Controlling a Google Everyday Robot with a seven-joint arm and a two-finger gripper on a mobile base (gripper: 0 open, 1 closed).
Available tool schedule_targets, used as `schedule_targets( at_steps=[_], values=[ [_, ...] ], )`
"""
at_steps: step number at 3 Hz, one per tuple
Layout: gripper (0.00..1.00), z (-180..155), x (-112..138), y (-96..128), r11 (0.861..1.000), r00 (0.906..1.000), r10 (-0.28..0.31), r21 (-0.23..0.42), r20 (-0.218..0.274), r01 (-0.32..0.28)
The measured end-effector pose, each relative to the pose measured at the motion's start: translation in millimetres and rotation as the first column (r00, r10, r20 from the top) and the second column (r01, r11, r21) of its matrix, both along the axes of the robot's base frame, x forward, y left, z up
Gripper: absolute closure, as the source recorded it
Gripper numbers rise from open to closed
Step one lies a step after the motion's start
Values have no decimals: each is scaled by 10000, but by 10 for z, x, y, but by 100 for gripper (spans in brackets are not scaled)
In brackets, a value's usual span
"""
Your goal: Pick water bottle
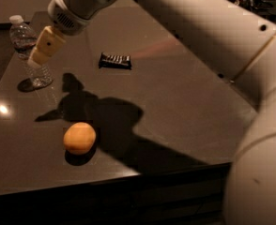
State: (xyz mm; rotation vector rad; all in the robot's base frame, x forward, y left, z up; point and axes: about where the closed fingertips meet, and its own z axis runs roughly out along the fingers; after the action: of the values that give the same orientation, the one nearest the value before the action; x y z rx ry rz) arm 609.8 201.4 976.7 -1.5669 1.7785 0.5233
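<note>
The water bottle (23, 37) is a small clear ribbed bottle with a white cap. It stands upright near the far left corner of the dark table (175, 107). My gripper (34, 61), with pale yellow parts, hangs from the big white arm that comes in from the right. It is just right of the bottle at mid-height and overlaps its right side in this view. I cannot tell whether it touches the bottle. The lower part of the bottle shows below the gripper.
An orange round fruit (79, 137) lies near the front left of the table. A dark snack bar (115, 61) lies at the middle back. The white arm (250, 69) fills the right side of the view. The table's front edge runs low across the view.
</note>
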Motion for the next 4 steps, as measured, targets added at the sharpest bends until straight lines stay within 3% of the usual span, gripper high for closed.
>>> schedule_targets(
  at_steps=[1,2,4],
  values=[
    [0,-101,182,228,9998,10000,-53,-184,60,54],
    [0,-186,309,359,9997,9997,-155,-166,-185,152],
    [3,-192,366,670,9997,9976,66,243,-683,-49]
  ],
)
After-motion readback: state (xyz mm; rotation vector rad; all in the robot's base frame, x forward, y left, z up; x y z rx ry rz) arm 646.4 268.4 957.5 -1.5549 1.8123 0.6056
